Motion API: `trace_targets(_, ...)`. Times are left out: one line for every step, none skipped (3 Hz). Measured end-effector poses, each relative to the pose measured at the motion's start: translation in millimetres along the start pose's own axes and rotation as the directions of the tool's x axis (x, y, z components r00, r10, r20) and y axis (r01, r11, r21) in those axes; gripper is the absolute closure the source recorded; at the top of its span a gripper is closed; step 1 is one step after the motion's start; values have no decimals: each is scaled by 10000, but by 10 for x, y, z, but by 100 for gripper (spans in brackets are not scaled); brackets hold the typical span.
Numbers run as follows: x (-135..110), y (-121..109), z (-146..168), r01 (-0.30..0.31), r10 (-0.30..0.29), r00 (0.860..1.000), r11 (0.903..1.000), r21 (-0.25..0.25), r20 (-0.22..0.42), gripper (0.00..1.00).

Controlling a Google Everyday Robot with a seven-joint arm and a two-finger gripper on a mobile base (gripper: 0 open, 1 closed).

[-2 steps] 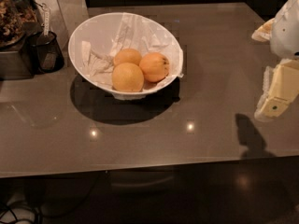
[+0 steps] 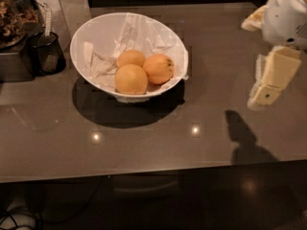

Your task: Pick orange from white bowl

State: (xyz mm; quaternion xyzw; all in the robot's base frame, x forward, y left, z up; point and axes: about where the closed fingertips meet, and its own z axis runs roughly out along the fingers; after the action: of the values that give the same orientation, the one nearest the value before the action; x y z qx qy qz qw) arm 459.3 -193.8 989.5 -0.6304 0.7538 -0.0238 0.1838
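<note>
Gripper [image 2: 263, 96] edges in from right since last frame, well apart from white bowl [image 2: 91, 35]; we can tell it is released, not clenched. Orange [image 2: 158, 68] sits in bowl beside two paler fruits [image 2: 131, 79], untouched. Approach only beginning, we judge.

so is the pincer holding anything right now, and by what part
Nothing is held. The pincer hangs over the grey table, right of the deep white paper-lined bowl and apart from it; the reddish round orange lies inside the bowl.
</note>
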Motion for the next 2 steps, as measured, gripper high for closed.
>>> trace_targets(-450,-254,53,1161,-1135,9888,9930,-208,967,0)
trace_targets(-904,-484,193,2087,-1909,9590,9757,-664,2095,0)
